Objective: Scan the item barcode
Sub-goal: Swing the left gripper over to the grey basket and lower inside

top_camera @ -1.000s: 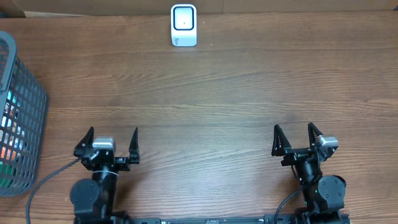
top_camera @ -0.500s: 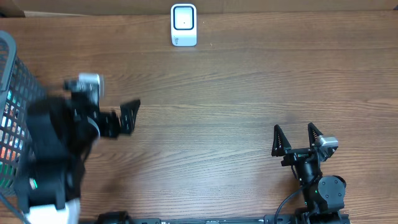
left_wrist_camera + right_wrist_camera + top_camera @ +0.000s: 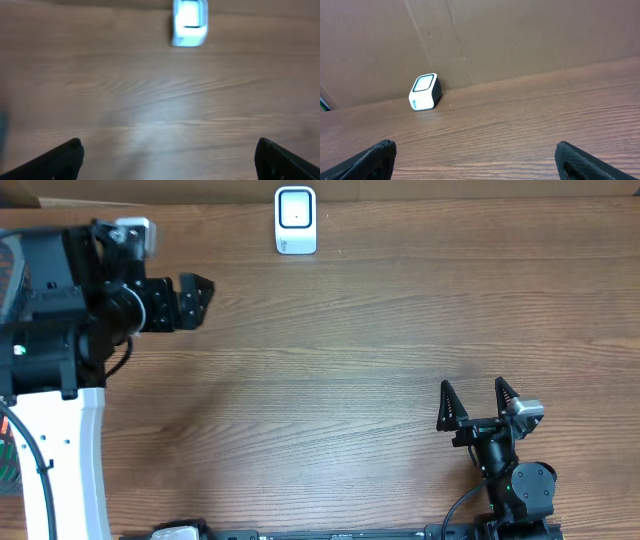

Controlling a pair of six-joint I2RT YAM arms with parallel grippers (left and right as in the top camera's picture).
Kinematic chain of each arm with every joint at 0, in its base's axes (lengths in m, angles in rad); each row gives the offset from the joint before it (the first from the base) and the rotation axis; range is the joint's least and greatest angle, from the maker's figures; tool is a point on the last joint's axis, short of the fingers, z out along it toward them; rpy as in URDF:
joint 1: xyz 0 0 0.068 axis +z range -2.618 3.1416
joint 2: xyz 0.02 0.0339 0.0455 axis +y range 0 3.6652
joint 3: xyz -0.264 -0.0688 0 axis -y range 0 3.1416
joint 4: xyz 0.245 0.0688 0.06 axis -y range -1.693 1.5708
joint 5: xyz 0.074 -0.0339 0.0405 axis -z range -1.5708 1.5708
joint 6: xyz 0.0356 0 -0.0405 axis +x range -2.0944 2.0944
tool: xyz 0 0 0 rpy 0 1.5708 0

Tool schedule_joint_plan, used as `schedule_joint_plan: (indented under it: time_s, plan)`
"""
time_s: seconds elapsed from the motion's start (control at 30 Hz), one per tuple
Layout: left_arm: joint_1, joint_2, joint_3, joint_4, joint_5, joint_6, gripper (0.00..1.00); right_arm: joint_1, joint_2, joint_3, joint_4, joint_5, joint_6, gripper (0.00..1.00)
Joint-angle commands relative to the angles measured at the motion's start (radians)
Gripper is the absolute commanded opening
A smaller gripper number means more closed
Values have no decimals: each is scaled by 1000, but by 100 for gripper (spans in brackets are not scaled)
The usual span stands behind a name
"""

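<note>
My left fingers [image 3: 195, 302] stand wide apart, empty: I should pick an item with its barcode left uncovered, then face it to the scanner [image 3: 296, 220] ahead of them.

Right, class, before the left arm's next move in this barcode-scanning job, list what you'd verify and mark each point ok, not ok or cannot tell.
1. Left gripper open and empty: ok.
2. Right gripper open, empty, low at the near edge: ok.
3. Scanner standing at the far edge of the table, nothing in front of it: ok.
4. Item to scan in view: not ok, none shows plainly in any view.
5. Path across the table to it unobstructed: ok.
</note>
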Motion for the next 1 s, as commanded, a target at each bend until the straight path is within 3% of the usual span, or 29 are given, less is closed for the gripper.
schedule_joint_plan:
  time_s: [0.0,0.37,0.53,0.63,0.87,0.97]
  plan:
    - [27,18,105,-46,-183,-90,97,-6,-7,-10,6,-2,-1,100]
    - [555,42,158,0,-215,-319,100,-6,-7,-10,6,-2,-2,100]
    - [693,112,153,76,-217,-320,100,-6,-7,-10,6,-2,-1,100]
    - [756,159,153,109,-210,-300,100,-6,-7,-10,6,-2,-1,100]
    - [818,329,153,225,-121,-11,100,-6,-7,-10,6,-2,-1,100]
    - [818,401,153,263,-122,49,99,-6,-7,-10,6,-2,-2,100]
